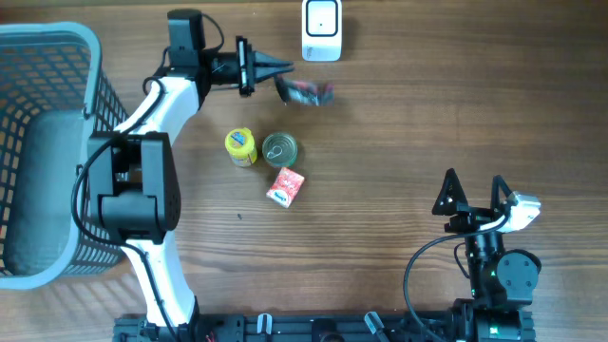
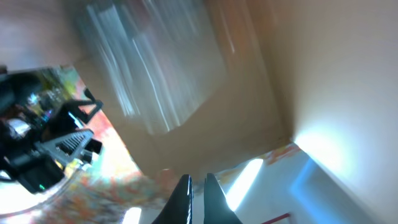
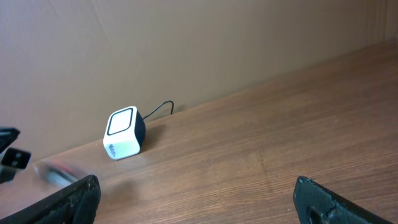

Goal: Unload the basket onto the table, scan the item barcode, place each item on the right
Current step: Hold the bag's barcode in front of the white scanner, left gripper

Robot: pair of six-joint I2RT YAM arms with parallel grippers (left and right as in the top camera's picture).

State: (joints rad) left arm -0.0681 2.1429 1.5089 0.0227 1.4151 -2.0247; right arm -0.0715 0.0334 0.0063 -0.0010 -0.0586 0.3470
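The jaws of the left gripper (image 1: 288, 68) were pressed together with nothing visible between them. In the left wrist view its 2 fingers (image 2: 185, 200) stood almost touching at the bottom edge. The jaws of the right gripper (image 1: 472, 193) were spread wide and empty, with its fingers (image 3: 69, 200) in the 2 lower corners of the right wrist view.

A small dark-and-red packet (image 1: 304, 92) sat in the upper middle of the overhead frame, just below and right of the left fingertips. It was below the white scanner (image 1: 321, 28) at the top edge and apart from it.

Near the centre of the wooden table (image 1: 399, 123), a yellow-lidded jar (image 1: 240, 146) stood just beside a can (image 1: 279, 149). A red carton (image 1: 285, 185) lay just below the can. All 3 were well apart from the right gripper at lower right. A grey basket (image 1: 57, 43) filled the left edge, cut off by the frame.

The packet was smeared, so I could not tell whether it touched the fingertips or rested on the table. The left wrist view was mostly streaks and glare. In the right wrist view the scanner (image 3: 123, 134) and its cable were clear, but a grey smear at the left edge was unreadable.
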